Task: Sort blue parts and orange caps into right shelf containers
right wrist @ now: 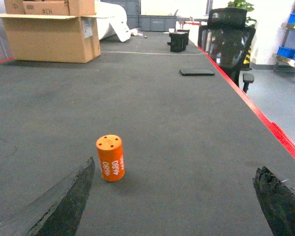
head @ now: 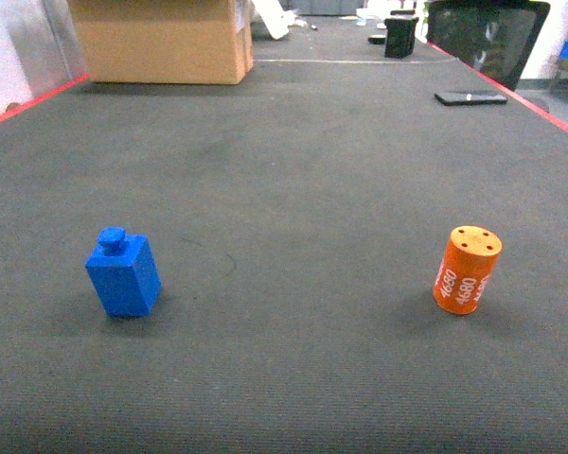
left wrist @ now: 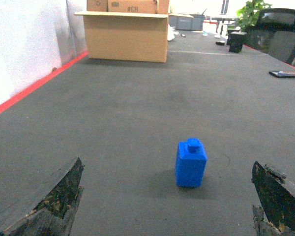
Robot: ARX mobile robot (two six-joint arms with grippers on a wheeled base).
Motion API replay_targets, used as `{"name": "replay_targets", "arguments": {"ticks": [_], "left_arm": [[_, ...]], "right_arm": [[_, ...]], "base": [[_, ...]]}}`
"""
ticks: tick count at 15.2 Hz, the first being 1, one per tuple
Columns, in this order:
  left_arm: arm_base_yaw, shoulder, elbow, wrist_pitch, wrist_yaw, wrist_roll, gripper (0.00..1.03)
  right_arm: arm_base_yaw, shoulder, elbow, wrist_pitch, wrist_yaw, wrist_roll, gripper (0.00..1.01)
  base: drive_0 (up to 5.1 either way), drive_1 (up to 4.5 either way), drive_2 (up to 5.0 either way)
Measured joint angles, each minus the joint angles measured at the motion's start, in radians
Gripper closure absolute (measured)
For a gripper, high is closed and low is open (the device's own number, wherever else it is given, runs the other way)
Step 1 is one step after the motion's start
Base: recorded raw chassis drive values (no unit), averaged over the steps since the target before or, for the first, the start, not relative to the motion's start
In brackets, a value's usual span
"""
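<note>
Head view: I see the blue part [head: 123, 274] standing upright on the dark grey surface [head: 293, 170] at lower left, a blocky piece with a small stud on top, and the orange cap [head: 467, 270] upright at lower right, well apart from it. No arm shows in this view. Left wrist view: the left claw [left wrist: 167, 196] is spread wide, fingertips [left wrist: 59, 196] at both lower corners and nothing between them; the blue part [left wrist: 191, 163] sits ahead, a little right of the midline. Right wrist view: the right claw [right wrist: 174, 199] is likewise wide and empty, and the orange cap [right wrist: 110, 158] stands ahead, nearer the left finger. I judge this the very start: neither piece picked, both approaches pending. Next move, as I read it, calls for advancing each claw and centring it on its piece, the left shifting slightly right, the right shifting left, before closing. The shelf containers are not clearly in view; some blue bins on a rack [right wrist: 291, 49] show at far right of the right wrist view, too small to confirm. Writing: the cap reads "4680" in white, repeated on its side, with more lettering I cannot make out. The cardboard box [left wrist: 127, 34] carries print, unreadable from here.
</note>
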Motion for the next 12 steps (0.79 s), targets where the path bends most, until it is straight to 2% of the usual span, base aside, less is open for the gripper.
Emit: {"name": "replay_targets", "arguments": {"ticks": [12], "left_arm": [[0.000,0.000,-0.002,-0.010,0.000,0.000,0.05]], "right_arm": [[0.000,0.000,0.000,-0.008,0.000,0.000,0.03]], "base": [[0.0,0.00,0.0]]}}
